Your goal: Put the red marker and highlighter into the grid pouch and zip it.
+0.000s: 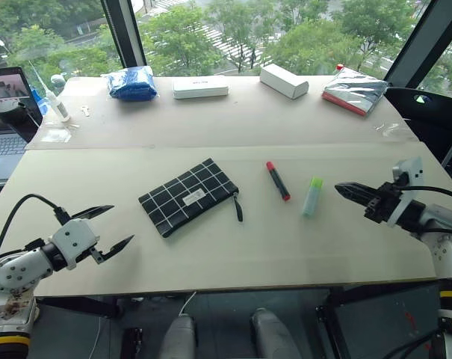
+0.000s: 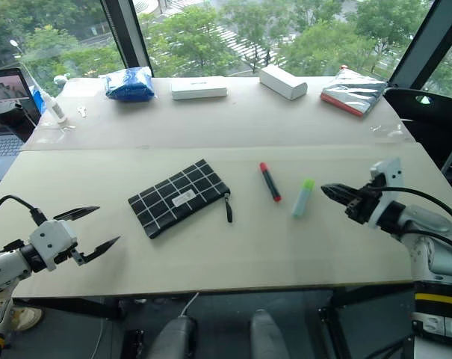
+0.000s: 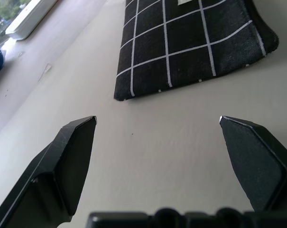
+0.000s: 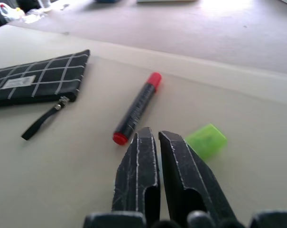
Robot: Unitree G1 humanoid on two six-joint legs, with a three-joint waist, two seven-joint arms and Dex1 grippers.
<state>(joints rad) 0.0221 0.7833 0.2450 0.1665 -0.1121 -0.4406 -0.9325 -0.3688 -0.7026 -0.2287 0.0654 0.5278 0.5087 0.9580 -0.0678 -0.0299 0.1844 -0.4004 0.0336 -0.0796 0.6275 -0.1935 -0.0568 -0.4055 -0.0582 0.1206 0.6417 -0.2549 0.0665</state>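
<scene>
Both arms are pale grey-white jointed segments ending in black two-fingered grippers. Left gripper [image 1: 106, 229]: white blocky wrist housing, black tapered fingers [image 3: 67, 161] with bevelled, pointed tips. A black cable loops from behind the housing along the forearm. Reddish-brown specks or scuffing near the left elbow, hard to tell which. Right gripper [image 1: 344, 190]: black fingers [image 4: 136, 175] showing fine pale scratches along their edges; a white angular bracket sits atop the wrist, with black cable trailing back. Yellow bands ring both lower arm segments.
</scene>
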